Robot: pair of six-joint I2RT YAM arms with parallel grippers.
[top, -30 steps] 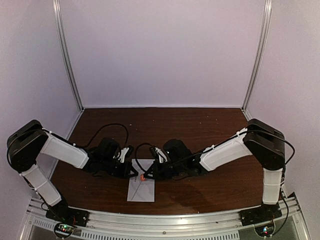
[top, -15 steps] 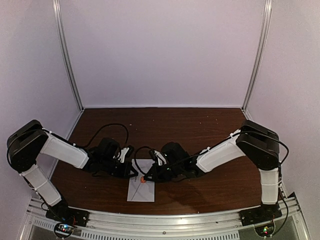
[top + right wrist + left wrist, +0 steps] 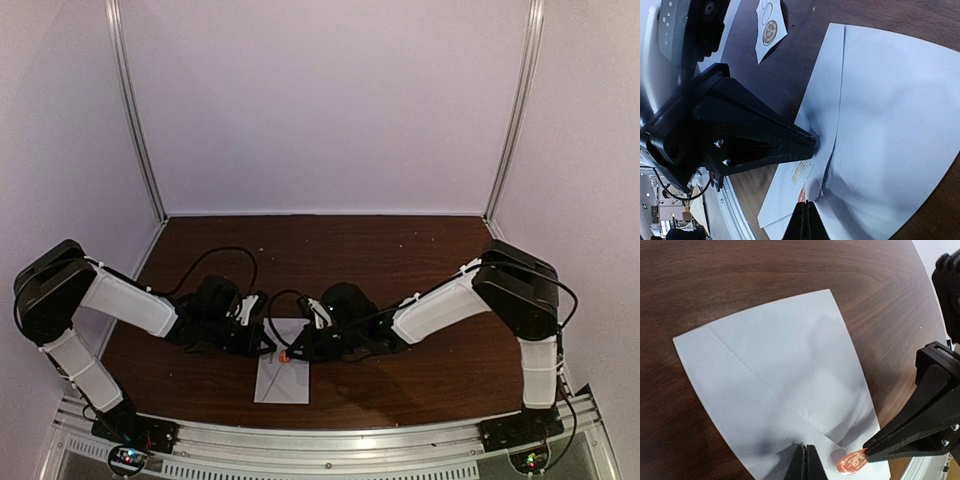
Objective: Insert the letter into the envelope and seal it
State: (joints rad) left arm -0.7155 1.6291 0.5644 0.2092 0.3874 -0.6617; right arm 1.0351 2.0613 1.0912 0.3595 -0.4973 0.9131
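The pale grey-white envelope (image 3: 283,378) lies flat near the table's front edge, its triangular flap folded down (image 3: 790,370). My left gripper (image 3: 806,463) is shut, its tips resting on the envelope beside the flap's point; it also shows in the right wrist view (image 3: 812,142). My right gripper (image 3: 805,216) is shut on a round red sticker (image 3: 852,461) and holds it just over the flap's point. In the top view the two grippers (image 3: 268,346) (image 3: 290,353) meet over the envelope's upper part. Gold print (image 3: 801,170) shows on the flap. I cannot pick out the letter by itself.
A small white strip with round stickers (image 3: 769,27) lies on the brown table (image 3: 400,250) beyond the envelope's left side. Black cables loop behind both wrists. Metal posts and pale walls close the back and sides.
My right gripper has moved a little to the left with the red sticker, closer to the flap's point and the left gripper. The left arm and the envelope have stayed still.
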